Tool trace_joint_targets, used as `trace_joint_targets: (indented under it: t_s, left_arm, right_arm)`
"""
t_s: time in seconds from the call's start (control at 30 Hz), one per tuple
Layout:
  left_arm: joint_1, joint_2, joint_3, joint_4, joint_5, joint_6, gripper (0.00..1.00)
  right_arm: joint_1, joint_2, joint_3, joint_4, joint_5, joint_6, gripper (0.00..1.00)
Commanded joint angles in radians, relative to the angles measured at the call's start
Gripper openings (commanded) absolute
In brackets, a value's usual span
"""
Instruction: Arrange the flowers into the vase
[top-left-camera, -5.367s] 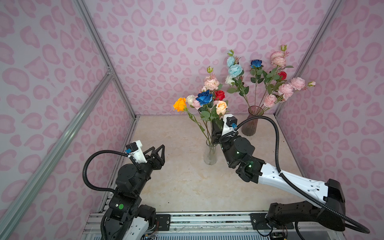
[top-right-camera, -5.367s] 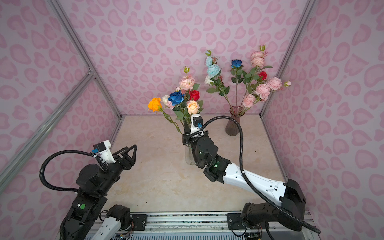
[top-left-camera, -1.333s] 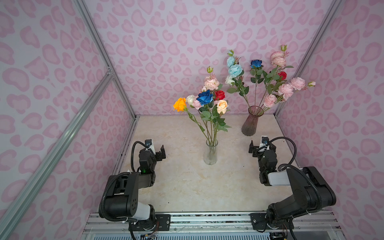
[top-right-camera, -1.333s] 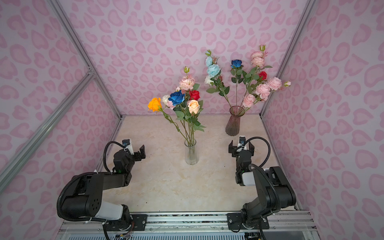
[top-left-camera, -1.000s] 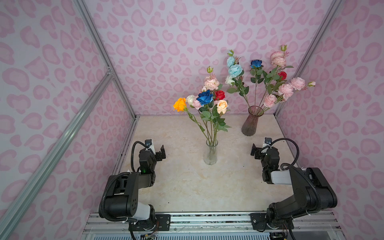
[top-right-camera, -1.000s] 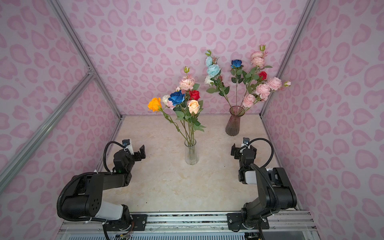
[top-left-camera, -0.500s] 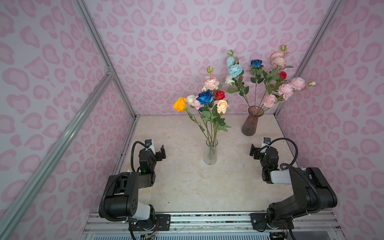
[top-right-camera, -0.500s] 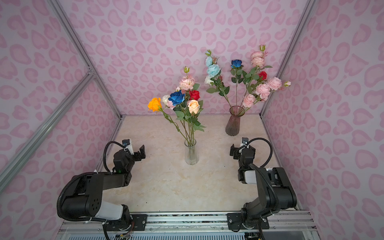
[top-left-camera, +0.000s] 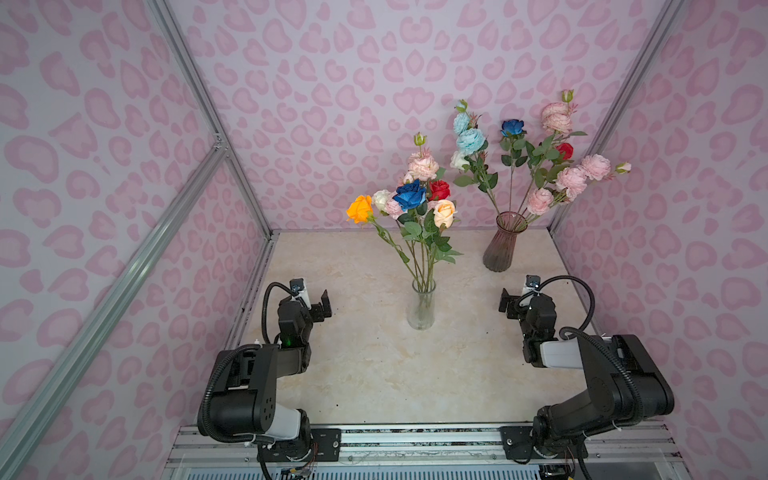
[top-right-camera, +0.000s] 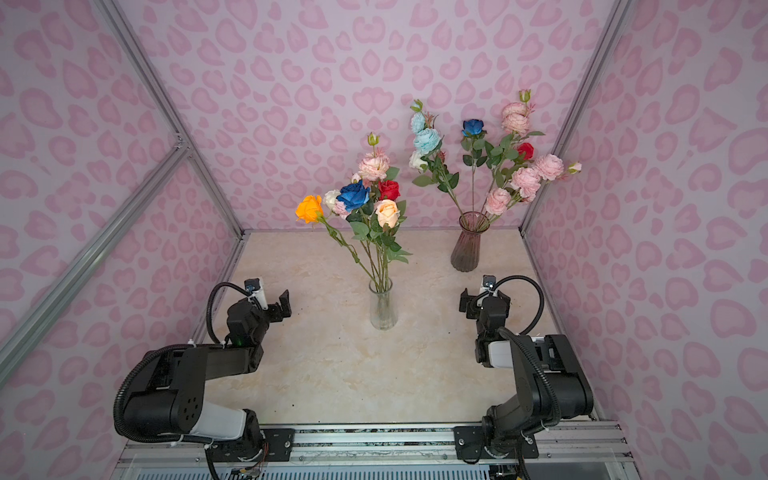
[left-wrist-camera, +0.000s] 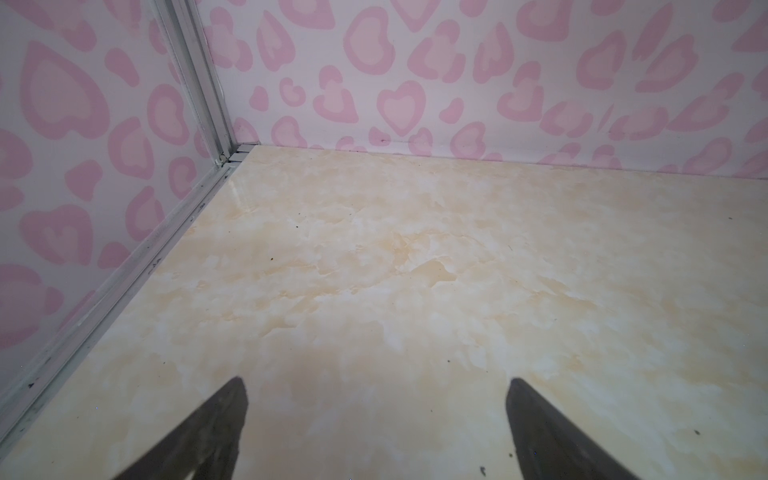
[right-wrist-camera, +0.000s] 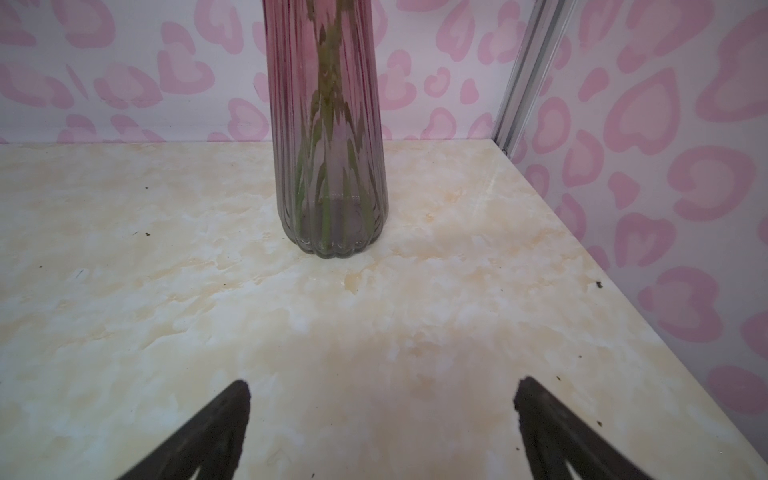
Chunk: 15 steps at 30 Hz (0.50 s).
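**Both arms folded low at the near edge of the table (top-left-camera: 374, 374).** The left pincer (top-left-camera: 318, 308) stood fully open and empty. In its wrist view the fingertips (left-wrist-camera: 224, 415) were spread wide over bare marble, with nothing between them. The right pincer (top-left-camera: 510, 305) was likewise spread wide and held nothing.

The tinted vase (right-wrist-camera: 330, 166) lay straight ahead of the right pincer, near but apart, with green stems showing through its ribbed glass. Its bunch (top-left-camera: 536, 162) rose from the mouth and fanned outward, heads up. The clear vase (top-left-camera: 422, 309) stood between the two pincers, on the inner side of each and slightly ahead, about equally far from both. Neither wrist view showed it.

The flowers (top-left-camera: 415, 199) in the clear vase had their long axes nearly upright — stem ends down in the glass, heads up. The orange head (top-left-camera: 360, 209) leaned out towards the left pincer's side. No stem lay loose on the table.

On this evidence every flower was already in a vase. If a further stem was to go into the clear vase, it would have to come from the tinted one — the right arm was the nearer. Because the stems ran upward, the grasp would have to close across a stem from the side.
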Motion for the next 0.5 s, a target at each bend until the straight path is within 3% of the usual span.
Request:
trace_joint_targets:
  t_s: [0.0,0.47]
  left_arm:
    - [0.001,0.004,0.008,0.022,0.005,0.002,0.98]
    - [0.0,0.001,0.007,0.02,0.002,0.003,0.98]
  right_arm:
    - [0.001,0.001,-0.004,0.016,0.016,0.002,1.0]
    - [0.001,0.002,0.0,0.008,0.021,0.006,1.0]
